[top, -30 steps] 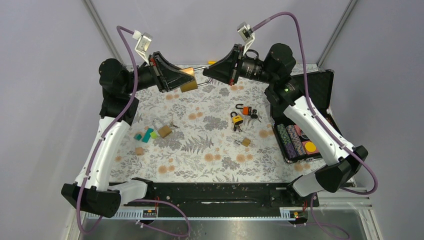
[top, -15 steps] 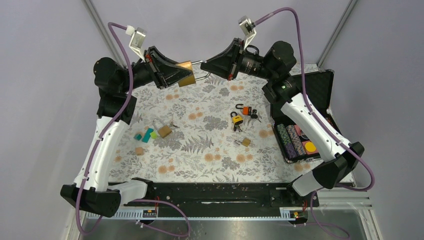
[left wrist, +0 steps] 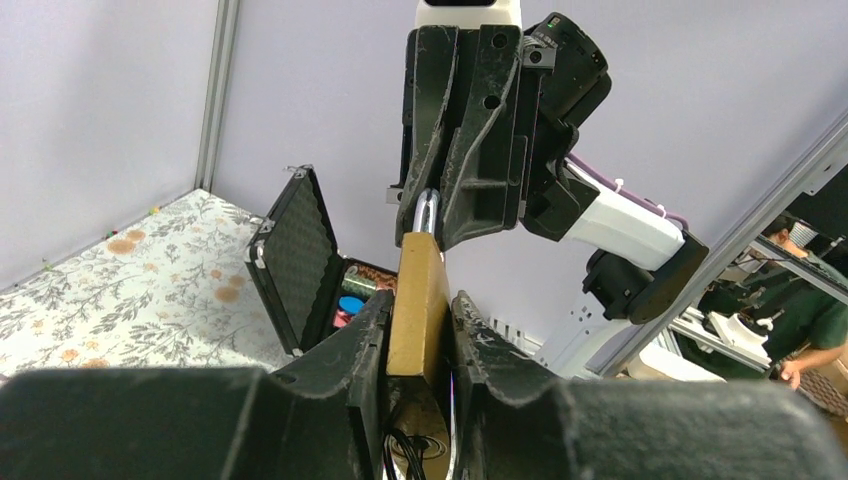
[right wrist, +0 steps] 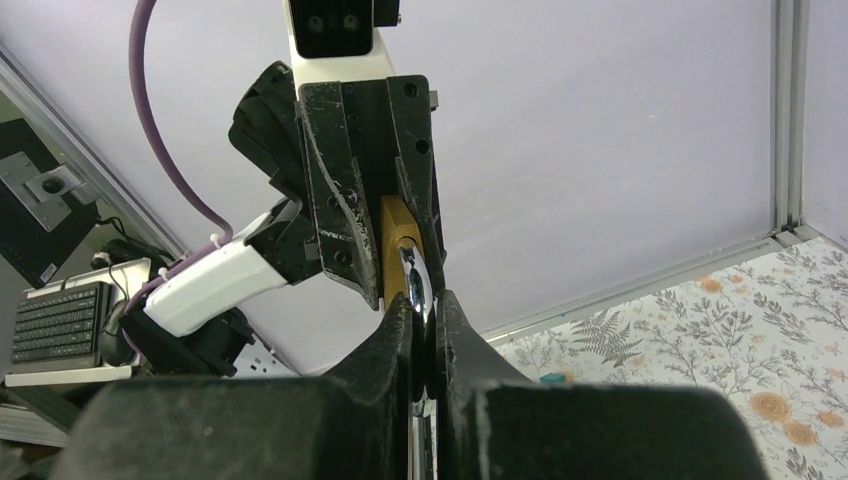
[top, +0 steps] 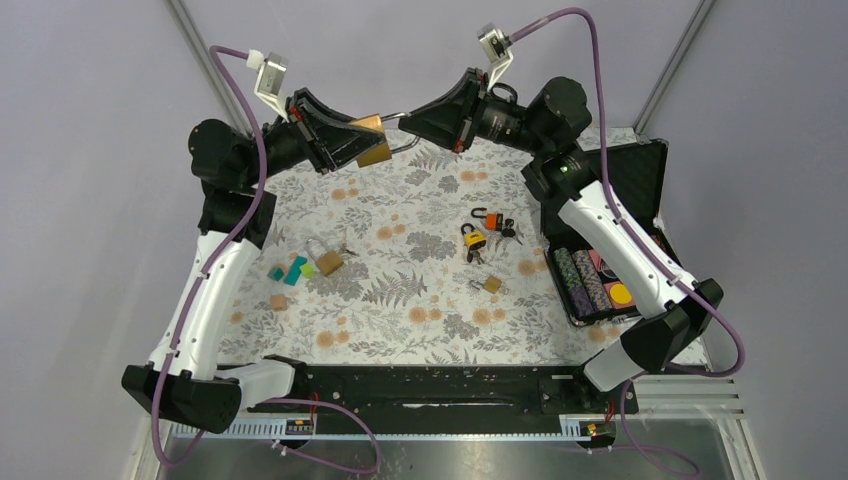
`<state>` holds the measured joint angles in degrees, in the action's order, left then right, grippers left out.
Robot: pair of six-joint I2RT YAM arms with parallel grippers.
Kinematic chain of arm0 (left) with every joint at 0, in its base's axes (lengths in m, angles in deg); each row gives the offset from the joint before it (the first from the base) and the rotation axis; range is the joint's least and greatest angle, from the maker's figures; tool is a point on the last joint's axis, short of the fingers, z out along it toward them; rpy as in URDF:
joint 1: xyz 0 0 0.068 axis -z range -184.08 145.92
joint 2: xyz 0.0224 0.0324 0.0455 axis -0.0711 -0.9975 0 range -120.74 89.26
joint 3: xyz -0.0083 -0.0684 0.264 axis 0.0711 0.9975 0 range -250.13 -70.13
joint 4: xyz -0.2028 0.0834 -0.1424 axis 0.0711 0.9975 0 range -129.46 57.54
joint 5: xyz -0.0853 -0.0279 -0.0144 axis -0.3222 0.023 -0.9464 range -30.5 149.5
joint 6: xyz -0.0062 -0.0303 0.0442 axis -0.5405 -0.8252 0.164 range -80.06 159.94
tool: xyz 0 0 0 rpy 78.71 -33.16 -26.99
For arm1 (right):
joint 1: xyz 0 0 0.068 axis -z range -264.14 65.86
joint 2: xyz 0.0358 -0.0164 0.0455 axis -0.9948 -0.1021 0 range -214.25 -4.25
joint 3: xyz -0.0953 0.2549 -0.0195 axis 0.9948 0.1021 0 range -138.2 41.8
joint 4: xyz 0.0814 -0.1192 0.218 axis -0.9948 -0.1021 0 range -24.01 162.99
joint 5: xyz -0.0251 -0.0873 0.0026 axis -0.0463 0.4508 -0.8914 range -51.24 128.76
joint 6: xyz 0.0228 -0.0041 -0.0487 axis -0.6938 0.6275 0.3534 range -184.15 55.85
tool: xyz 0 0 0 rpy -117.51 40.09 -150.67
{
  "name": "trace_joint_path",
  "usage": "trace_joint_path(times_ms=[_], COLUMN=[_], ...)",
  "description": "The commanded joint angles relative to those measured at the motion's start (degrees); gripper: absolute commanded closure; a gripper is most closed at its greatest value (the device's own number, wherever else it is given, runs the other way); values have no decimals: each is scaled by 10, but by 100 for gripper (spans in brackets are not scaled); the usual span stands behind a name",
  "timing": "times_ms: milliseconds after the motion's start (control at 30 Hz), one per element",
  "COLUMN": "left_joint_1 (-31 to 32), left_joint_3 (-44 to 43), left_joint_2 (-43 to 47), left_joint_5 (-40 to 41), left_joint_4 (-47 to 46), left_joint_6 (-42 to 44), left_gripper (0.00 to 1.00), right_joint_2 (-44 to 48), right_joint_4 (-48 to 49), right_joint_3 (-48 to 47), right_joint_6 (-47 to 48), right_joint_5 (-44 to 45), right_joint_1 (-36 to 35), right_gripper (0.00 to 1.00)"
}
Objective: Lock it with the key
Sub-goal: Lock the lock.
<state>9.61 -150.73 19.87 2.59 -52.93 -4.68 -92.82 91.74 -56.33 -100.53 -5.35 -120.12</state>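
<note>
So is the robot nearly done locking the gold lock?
Partway. Done: the brass padlock is up off the table, clamped in the left gripper. Happening now: the right gripper pinches its silver shackle, probably to push it in. Left to do: I can't tell if it has clicked shut, and neither gripper holds a key, so any key turn remains.
</note>
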Motion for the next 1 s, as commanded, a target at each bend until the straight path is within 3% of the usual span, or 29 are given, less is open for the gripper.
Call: trace_joint_path(times_ms=[0, 367, 767, 967], left_joint_1=[92, 92, 133, 136], left_joint_3=[47, -26, 64, 49], left_joint_2=[-53, -96, -90, -103], left_joint_5=[3, 7, 11, 10], left_joint_4=[-27, -52, -52, -56], left_joint_6=[9, 0, 6, 7], left_gripper=[100, 100, 100, 100], right_joint_2=[-36, -57, -76, -79], right_joint_4=[97, 96, 88, 94], right_joint_3=[-37, -50, -76, -71], right_joint_6=[-99, -120, -123, -132], right_joint_5=[-43, -50, -40, -45], right_joint_1=[-148, -170, -177, -183], right_gripper=[100, 100, 100, 100])
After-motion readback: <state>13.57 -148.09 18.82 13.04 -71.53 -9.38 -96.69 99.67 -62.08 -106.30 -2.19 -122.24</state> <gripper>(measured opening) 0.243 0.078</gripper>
